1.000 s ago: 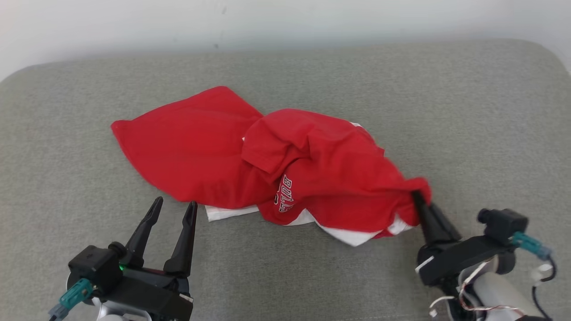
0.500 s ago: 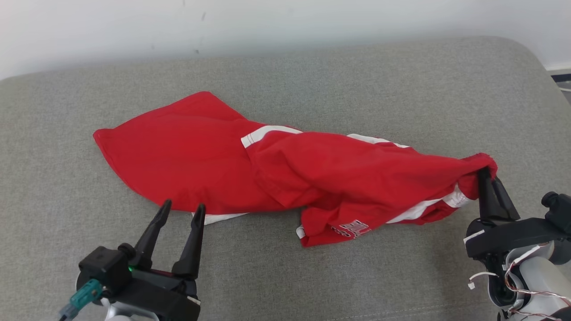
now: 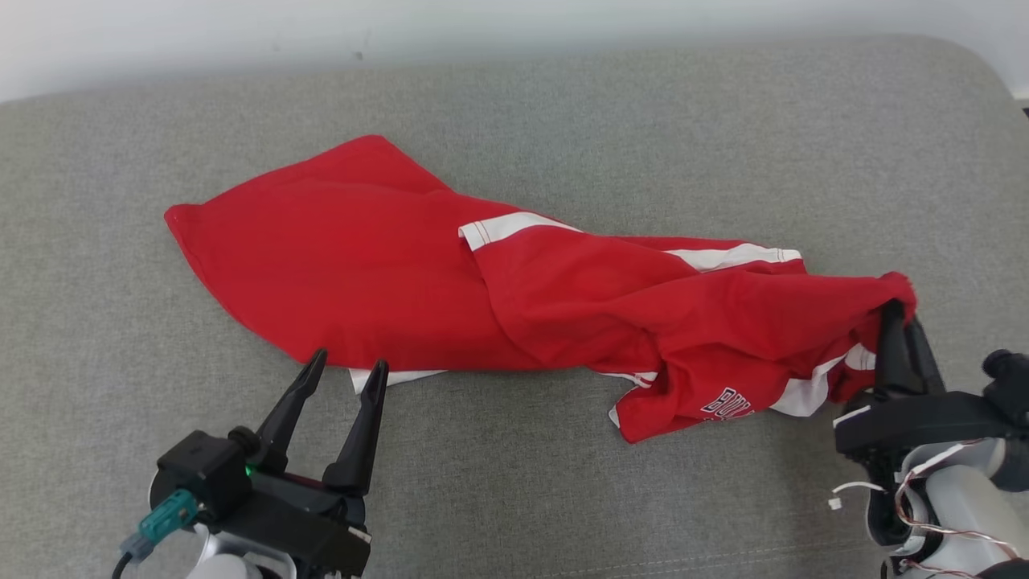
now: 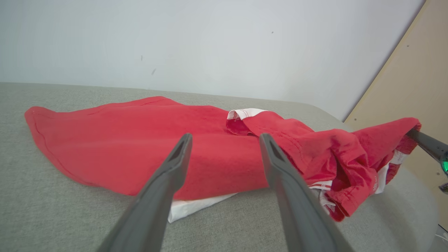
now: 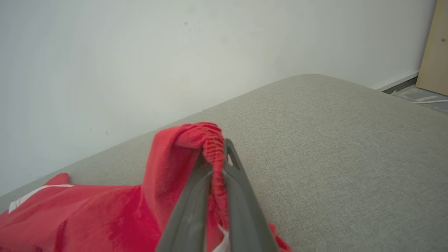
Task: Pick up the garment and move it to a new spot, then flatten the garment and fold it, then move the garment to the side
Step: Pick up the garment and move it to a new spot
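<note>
Here, across the grey cushion (image 3: 563,482), the red garment (image 3: 362,265) is laid out left to right, with its right end pinched.

Bare cushion is left on every side, most of it toward the robot, and the rounded right edge lies near the held end. The garment's long axis runs crosswise, flat at the left and bunched and lifted at the right, where the right gripper (image 3: 899,315) is closed on a gathered hem. The left gripper (image 3: 350,360) is held spread and empty just short of the near edge, with the white strip (image 3: 394,376) directly ahead of its tips. That arm is judged the nearer to the free side.
</note>
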Robot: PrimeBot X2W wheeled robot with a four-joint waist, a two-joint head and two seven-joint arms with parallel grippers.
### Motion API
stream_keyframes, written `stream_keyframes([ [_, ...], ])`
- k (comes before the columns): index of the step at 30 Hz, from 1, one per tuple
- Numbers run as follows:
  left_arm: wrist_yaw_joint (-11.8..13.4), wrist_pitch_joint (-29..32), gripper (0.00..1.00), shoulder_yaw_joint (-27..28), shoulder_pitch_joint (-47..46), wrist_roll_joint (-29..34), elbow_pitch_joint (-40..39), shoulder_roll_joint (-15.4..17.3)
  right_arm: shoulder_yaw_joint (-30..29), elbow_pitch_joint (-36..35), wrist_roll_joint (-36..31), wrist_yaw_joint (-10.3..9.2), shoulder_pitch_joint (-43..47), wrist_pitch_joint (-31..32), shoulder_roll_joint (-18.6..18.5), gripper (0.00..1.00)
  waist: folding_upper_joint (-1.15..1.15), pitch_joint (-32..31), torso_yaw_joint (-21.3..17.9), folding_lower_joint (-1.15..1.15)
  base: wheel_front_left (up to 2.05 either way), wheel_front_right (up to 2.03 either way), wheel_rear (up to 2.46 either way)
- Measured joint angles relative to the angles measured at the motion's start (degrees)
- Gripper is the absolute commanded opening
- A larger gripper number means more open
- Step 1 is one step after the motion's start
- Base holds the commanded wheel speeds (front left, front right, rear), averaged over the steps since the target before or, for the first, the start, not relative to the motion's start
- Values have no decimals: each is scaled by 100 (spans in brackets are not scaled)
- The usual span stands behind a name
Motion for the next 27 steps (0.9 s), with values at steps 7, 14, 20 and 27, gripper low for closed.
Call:
stream_keyframes([
  [7, -103, 1, 100, -63, -303, 10, 180, -22, 378, 272, -141, 152, -10, 0, 104, 90, 0, 169, 9, 0, 0, 0, 0],
  [14, -146, 4, 100, 41, -429, 10, 550, 33, 345, 572, -185, 144, -32, 0, 156, 100, 0, 216, -72, 0, 0, 0, 0],
  [20, -154, 78, 100, 59, -588, 10, 816, 109, 324, 568, -250, 158, -44, 0, 190, 100, 0, 191, -185, 0, 0, 0, 0],
  [27, -203, 175, 100, 36, -804, 8, 1091, 52, 119, 331, -359, 151, 0, 0, 230, 100, 0, 182, -266, 0, 0, 0, 0],
])
